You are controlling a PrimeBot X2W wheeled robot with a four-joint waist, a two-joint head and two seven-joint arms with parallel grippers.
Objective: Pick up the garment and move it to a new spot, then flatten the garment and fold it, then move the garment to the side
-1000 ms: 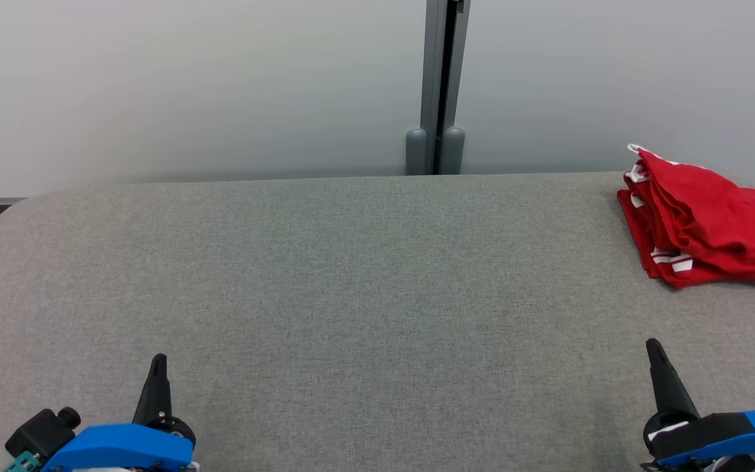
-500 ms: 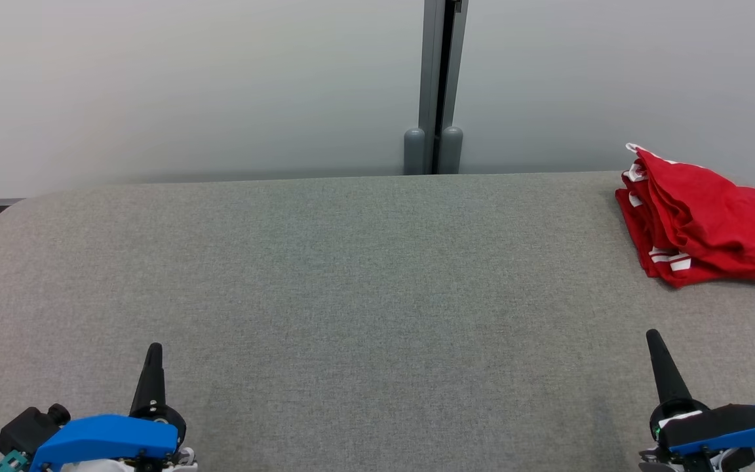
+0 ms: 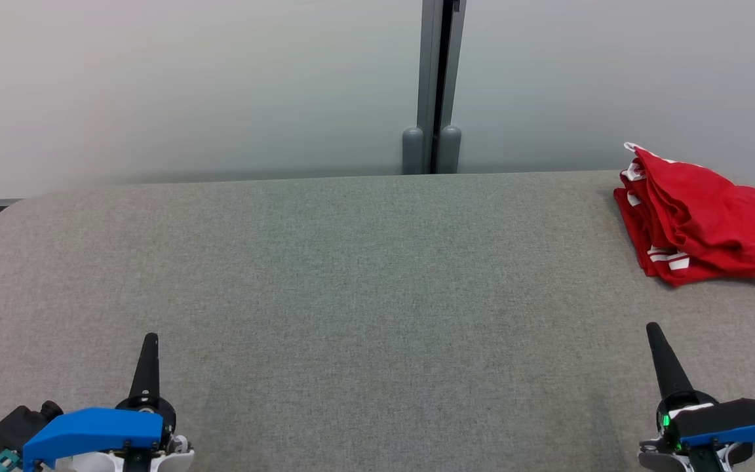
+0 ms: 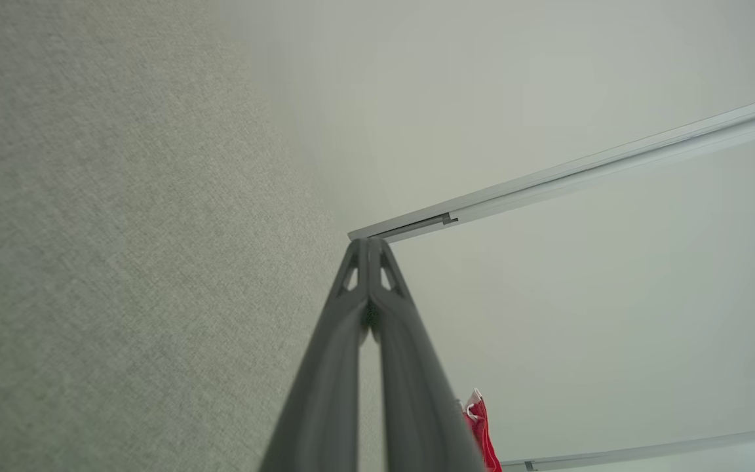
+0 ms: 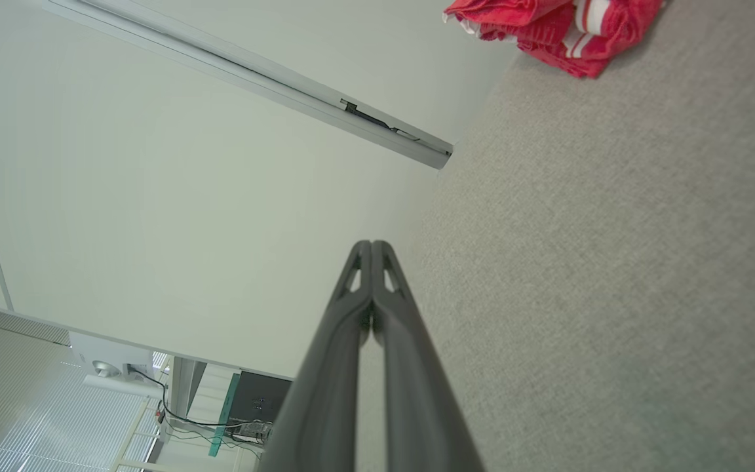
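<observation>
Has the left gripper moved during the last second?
Yes. The left gripper crept slightly forward, up the head view, toward the far edge of the table.

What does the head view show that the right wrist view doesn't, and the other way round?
Head view, not right wrist view: the left pincer, shut, at the near left of the table, and the table's rounded far-left corner. Right wrist view, not head view: a black box and cables beyond the white wall panel. Both: the red garment heaped at the table's far right, the grey table surface, and the right pincer, shut, holding nothing.
</observation>
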